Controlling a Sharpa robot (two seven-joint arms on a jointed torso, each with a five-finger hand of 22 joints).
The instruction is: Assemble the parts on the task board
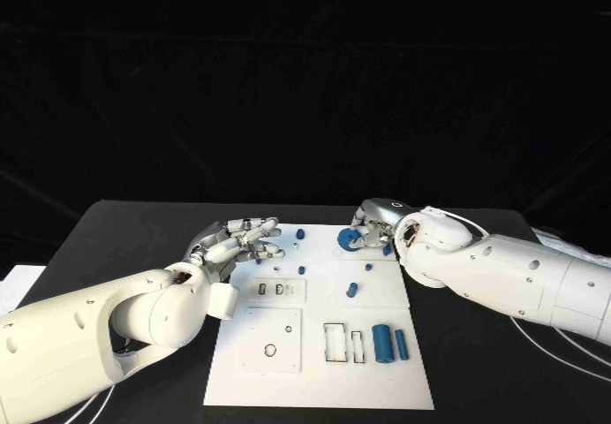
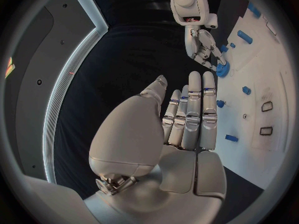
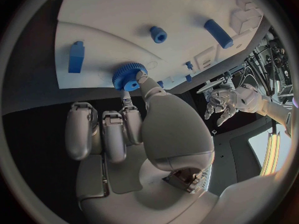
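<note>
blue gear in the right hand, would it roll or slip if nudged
The blue gear is held off the task board by the right hand, so it would likely slide rather than roll. Its toothed rim should give the right hand's fingers some purchase. It looks like rigid plastic, probably light.

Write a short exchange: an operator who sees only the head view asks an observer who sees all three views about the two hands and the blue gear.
Operator: From the head view I can't tell. Is the right hand touching the blue gear?
Observer: Yes. The right wrist view shows the thumb and one finger on the gear, with the other fingers off it. The hand grips it.
Operator: Is the left hand holding a part?
Observer: No. The left wrist view shows its fingers straight with nothing in them, over the black table beside the white board.
</note>
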